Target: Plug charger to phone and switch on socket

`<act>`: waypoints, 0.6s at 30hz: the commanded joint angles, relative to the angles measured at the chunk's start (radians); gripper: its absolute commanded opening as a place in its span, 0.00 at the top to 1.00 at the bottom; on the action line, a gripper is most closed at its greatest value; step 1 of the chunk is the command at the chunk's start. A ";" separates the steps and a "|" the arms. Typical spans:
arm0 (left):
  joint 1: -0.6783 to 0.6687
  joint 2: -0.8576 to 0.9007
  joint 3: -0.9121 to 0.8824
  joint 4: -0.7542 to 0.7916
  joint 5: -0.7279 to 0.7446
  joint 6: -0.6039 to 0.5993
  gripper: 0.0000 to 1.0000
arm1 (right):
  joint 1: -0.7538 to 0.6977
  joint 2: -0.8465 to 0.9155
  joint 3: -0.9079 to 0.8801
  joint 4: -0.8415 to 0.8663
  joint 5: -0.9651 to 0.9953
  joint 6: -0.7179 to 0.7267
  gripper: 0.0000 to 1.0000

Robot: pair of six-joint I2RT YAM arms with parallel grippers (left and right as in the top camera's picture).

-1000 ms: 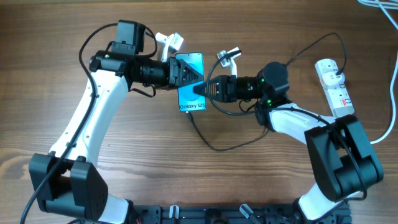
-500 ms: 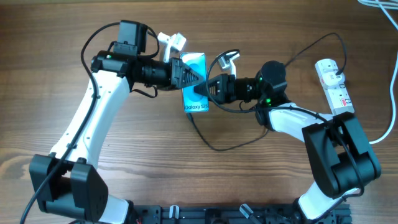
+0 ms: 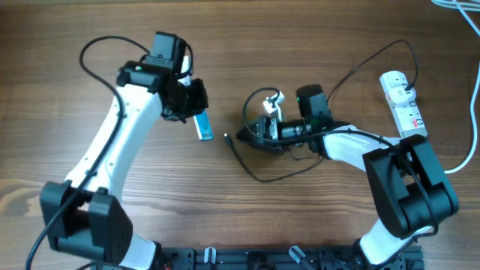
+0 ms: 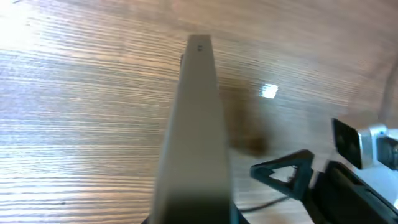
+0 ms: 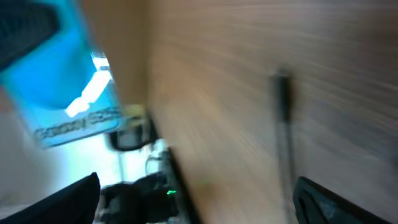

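Note:
My left gripper (image 3: 199, 115) is shut on the phone (image 3: 204, 127), which stands on edge above the table so that only a thin teal strip shows from overhead. The left wrist view shows its grey edge (image 4: 198, 124) running away from the jaws. The charger's metal-tipped connector (image 3: 227, 137) lies loose on the wood between phone and right gripper, and its black cable (image 3: 259, 177) loops back under the right arm. My right gripper (image 3: 246, 133) is open with nothing in it, just right of the connector. The blurred right wrist view shows the teal screen (image 5: 68, 81) and the connector (image 5: 283, 118).
The white socket strip (image 3: 402, 105) lies at the far right with its white cord (image 3: 471, 142) trailing off the edge. A white cable (image 3: 454, 9) crosses the top right corner. The right gripper (image 4: 292, 177) shows at the lower right of the left wrist view.
The right gripper opened and moved down toward the table, and the connector now lies on the table. The left gripper closed on the phone, turned it on edge and moved left.

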 commanded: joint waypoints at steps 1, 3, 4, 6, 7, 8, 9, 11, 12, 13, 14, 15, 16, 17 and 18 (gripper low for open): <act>-0.055 0.087 -0.019 0.003 -0.156 -0.082 0.96 | 0.005 0.015 -0.003 -0.121 0.337 -0.118 0.00; -0.076 0.134 -0.019 0.019 -0.171 -0.097 0.96 | 0.005 0.015 -0.003 -0.119 0.344 -0.097 0.00; -0.080 0.148 -0.019 0.027 -0.172 -0.097 0.96 | 0.005 0.015 -0.003 -0.119 0.345 -0.098 0.00; -0.089 0.182 -0.019 0.045 -0.172 -0.097 0.96 | 0.005 0.015 -0.003 -0.119 0.345 -0.100 0.00; -0.093 0.203 -0.019 0.049 -0.172 -0.097 0.96 | 0.005 0.015 -0.003 -0.119 0.345 -0.100 0.00; -0.095 0.219 -0.019 0.049 -0.172 -0.097 0.96 | 0.005 0.015 -0.003 -0.120 0.345 -0.100 0.00; -0.096 0.230 -0.022 0.053 -0.171 -0.097 0.96 | 0.005 0.015 -0.003 -0.121 0.345 -0.100 0.00; -0.095 0.248 -0.030 0.060 -0.172 -0.097 0.96 | 0.005 0.015 -0.003 -0.123 0.350 -0.100 0.00; -0.095 0.253 -0.030 0.060 -0.171 -0.097 0.96 | 0.005 0.015 -0.003 -0.123 0.356 -0.100 0.00; -0.097 0.257 -0.030 0.062 -0.171 -0.105 0.96 | 0.005 0.015 -0.003 -0.122 0.360 -0.100 0.00; -0.100 0.259 -0.031 0.065 -0.172 -0.114 0.96 | 0.005 0.015 -0.003 -0.122 0.360 -0.100 0.00; -0.103 0.262 -0.031 0.066 -0.172 -0.120 0.96 | 0.005 0.015 -0.003 -0.122 0.360 -0.099 0.00; -0.108 0.266 -0.031 0.065 -0.172 -0.121 0.96 | 0.005 0.015 -0.003 -0.123 0.360 -0.100 0.00; -0.113 0.267 -0.035 0.068 -0.172 -0.123 0.96 | 0.005 0.015 -0.003 -0.124 0.359 -0.100 0.00; -0.115 0.267 -0.041 0.075 -0.172 -0.126 0.96 | 0.005 0.015 -0.003 -0.127 0.359 -0.100 0.00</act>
